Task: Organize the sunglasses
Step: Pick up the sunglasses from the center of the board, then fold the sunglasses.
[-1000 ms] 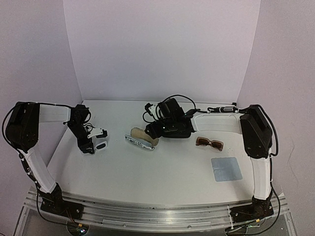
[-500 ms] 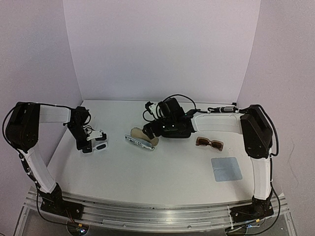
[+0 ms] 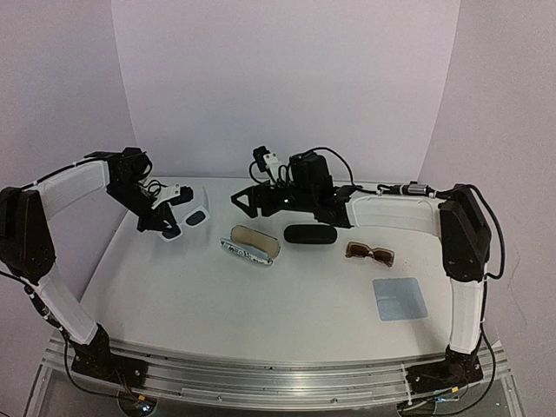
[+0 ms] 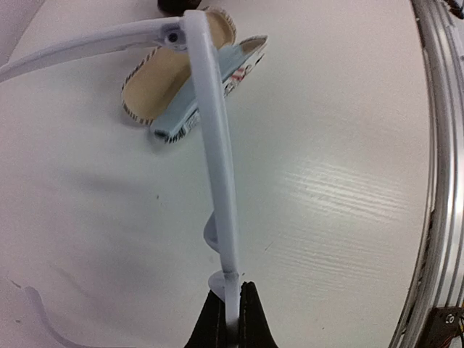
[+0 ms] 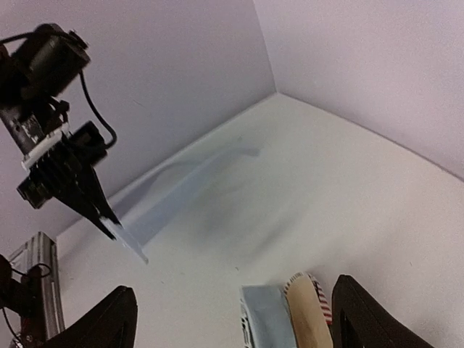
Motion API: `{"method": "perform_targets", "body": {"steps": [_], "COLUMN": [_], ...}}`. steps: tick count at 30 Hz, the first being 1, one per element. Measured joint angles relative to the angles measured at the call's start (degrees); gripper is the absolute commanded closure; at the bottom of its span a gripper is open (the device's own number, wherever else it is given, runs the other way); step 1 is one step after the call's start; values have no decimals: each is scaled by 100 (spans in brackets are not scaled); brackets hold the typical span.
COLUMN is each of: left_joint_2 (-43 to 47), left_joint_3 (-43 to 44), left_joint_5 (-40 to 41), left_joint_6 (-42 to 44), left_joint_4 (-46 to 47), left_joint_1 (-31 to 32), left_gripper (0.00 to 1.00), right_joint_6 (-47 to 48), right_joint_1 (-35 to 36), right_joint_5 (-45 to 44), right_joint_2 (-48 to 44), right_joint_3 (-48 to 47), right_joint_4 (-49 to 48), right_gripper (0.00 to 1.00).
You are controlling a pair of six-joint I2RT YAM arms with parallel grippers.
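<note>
Pale lilac walls (image 3: 287, 87) on three sides, white table (image 3: 261, 304); aluminium rail (image 3: 261, 373) along near edge

Partial views noted
White sunglasses (image 4: 214, 145) run off-frame at 9 o'clock; striped case (image 5: 308, 301) cropped at 6 o'clock.

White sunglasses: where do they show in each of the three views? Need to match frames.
Top external: white sunglasses left of centre, at the left arm's tip.
Left wrist: the front frame runs from bottom centre to the top, pinched by the left fingers.
Right wrist: likely the pale sliver at left, under that arm's tip.
Shared landmark: open striped case.
</note>
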State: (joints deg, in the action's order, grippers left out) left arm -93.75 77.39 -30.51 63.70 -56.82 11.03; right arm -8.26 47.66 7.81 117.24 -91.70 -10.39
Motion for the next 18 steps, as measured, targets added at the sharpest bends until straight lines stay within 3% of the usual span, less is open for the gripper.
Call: {"method": "perform_targets", "body": {"steps": [9, 15, 18], "left_joint_2": [612, 621, 712], "left_joint_3": [153, 556, 662], "left_joint_5": [-1236, -1758, -2172], "left_joint_6": [351, -71, -674], "left_joint_4": [-238, 10, 475], "left_joint_1": [859, 959, 955], "left_gripper": [100, 100, 100], "right_joint_6": [-1258, -2425, -3445], "right_joint_1": [0, 0, -4], "right_joint_5": [1144, 2016, 2532], "right_joint_2": [-73, 432, 1129], "right_joint_3": [96, -162, -342], "right_joint_4": [-2403, -3500, -4310], "right_gripper": [68, 78, 74]}}
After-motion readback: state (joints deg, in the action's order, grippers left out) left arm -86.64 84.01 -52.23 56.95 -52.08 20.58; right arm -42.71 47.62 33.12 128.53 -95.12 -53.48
